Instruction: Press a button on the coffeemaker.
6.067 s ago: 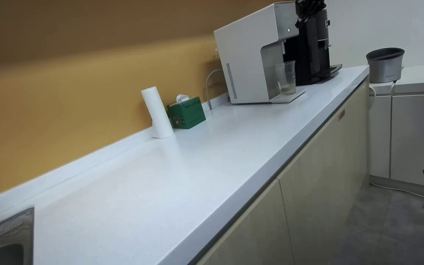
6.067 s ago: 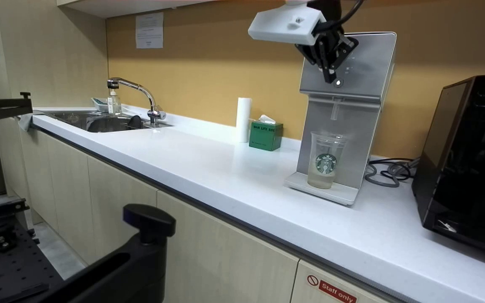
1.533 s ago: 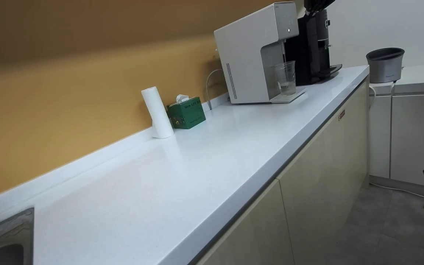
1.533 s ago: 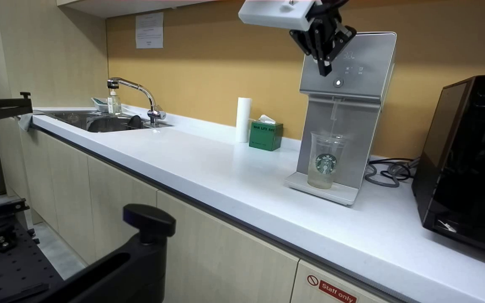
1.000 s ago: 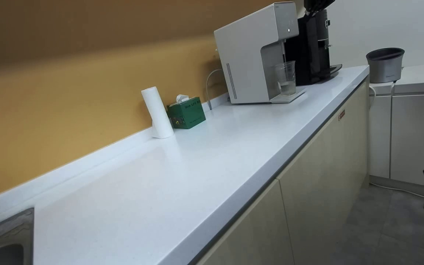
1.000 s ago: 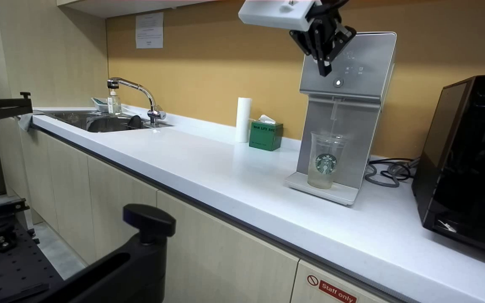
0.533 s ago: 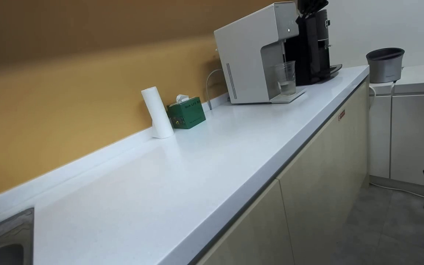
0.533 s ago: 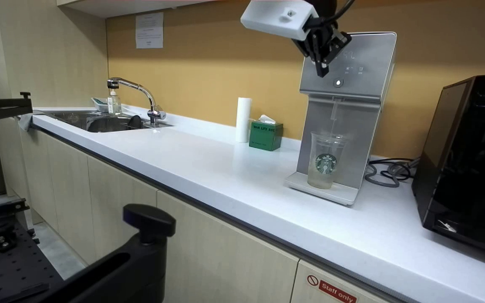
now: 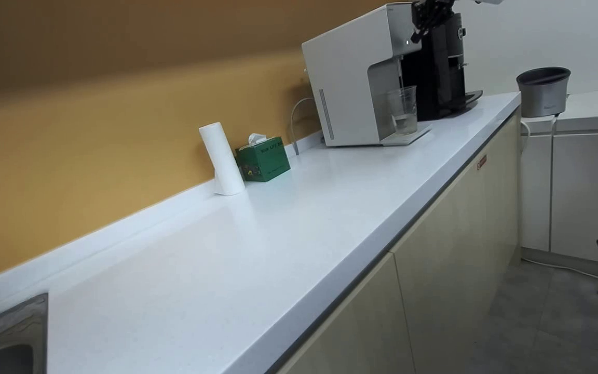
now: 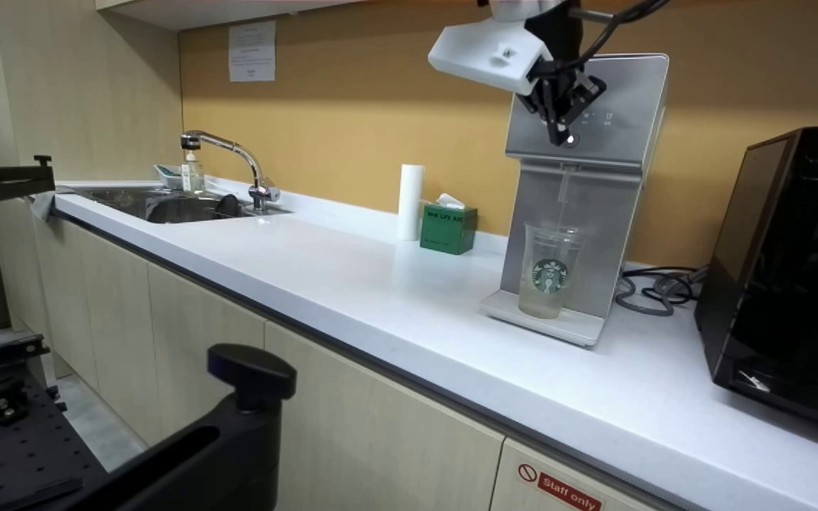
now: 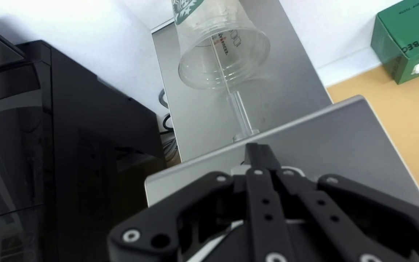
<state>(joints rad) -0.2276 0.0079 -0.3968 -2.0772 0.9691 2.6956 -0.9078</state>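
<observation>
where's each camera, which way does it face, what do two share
Wrist view: above the cup, looking down; shut pincer at bottom.
An exterior view: in front of the counter, facing the wall and the coffeemaker; arm and pincer at top.
An exterior view: near the sink, looking along the counter at the coffeemaker's side; pincer and arm sliver at top.
Both exterior views share the cup, green box and white roll.

Robot arm [image 10: 557, 25] hanging in from above, over on the right.
Its gripper [image 10: 558, 135] slants downward, fingers [image 11: 264, 207] pressed together.
</observation>
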